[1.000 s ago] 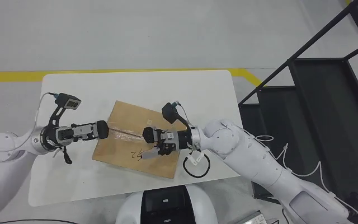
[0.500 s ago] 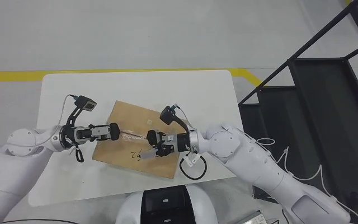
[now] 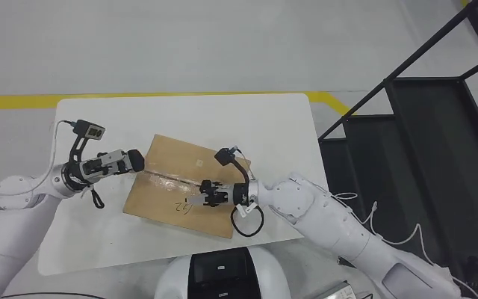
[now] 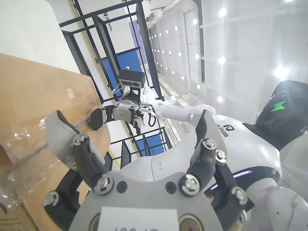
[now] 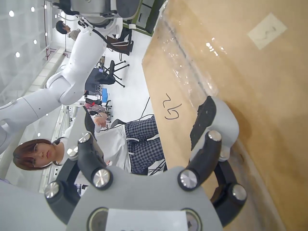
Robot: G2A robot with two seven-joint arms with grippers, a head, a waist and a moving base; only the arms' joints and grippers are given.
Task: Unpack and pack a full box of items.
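Note:
A closed cardboard box lies in the middle of the white table, its top seam covered with clear tape. A handwritten mark is on the lid. My right gripper is over the lid beside that mark, open, with one finger pad resting against the cardboard near the seam. My left gripper hovers at the box's left edge, open and holding nothing; one of its fingertips is close to the taped seam. The right gripper also appears farther off in the left wrist view.
A black cable loop hangs from the right arm near the table's front edge. A black metal rack stands to the right of the table. Bare tabletop lies behind and to the left of the box.
My left gripper first advanced onto the box's seam, then pulled back to the box's left edge. My right gripper slid slightly toward the front of the lid.

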